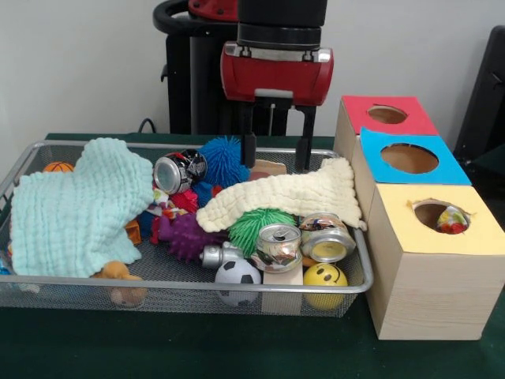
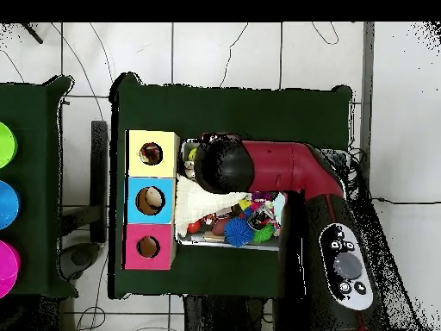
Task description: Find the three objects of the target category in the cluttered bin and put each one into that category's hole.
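- Front view: the end effector (image 1: 276, 150) hangs with its 2 fingers spread wide apart and nothing between them, tips just above the cream cloth (image 1: 288, 197) at the wire bin's (image 1: 189, 289) 12 o'clock edge.
- 3 shiny cans show in the bin: 1 (image 1: 178, 171) beside the blue spiky ball (image 1: 224, 160), 2 more ( (image 1: 277, 247) and (image 1: 327, 237)) side by side toward 5 o'clock, just under the cream cloth.
- A mint cloth (image 1: 75, 207) covers the bin's 9 o'clock half.
- 3 boxes stand at 3 o'clock of the bin on the green tabletop (image 1: 189, 347): red (image 1: 359, 114), blue (image 1: 446, 167) and yellow (image 1: 410, 237) (something colourful sits inside the yellow one's hole).
- Overhead view: the arm (image 2: 284, 172) hides most of the bin.
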You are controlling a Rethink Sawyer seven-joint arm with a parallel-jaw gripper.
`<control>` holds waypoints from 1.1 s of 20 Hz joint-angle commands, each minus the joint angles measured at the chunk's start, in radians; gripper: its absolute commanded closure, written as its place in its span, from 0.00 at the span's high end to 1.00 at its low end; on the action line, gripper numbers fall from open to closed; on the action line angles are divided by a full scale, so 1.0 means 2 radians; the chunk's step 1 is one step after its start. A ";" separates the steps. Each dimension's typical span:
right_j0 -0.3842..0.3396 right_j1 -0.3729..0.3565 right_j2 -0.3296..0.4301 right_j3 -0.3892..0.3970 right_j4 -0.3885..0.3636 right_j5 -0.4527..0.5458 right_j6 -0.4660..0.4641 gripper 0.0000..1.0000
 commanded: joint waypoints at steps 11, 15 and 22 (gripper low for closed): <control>-0.069 -0.026 0.083 0.027 0.004 0.110 -0.118 1.00; -0.080 -0.020 0.096 0.029 -0.002 0.104 -0.116 1.00; -0.101 -0.006 0.110 0.015 -0.031 0.091 -0.130 1.00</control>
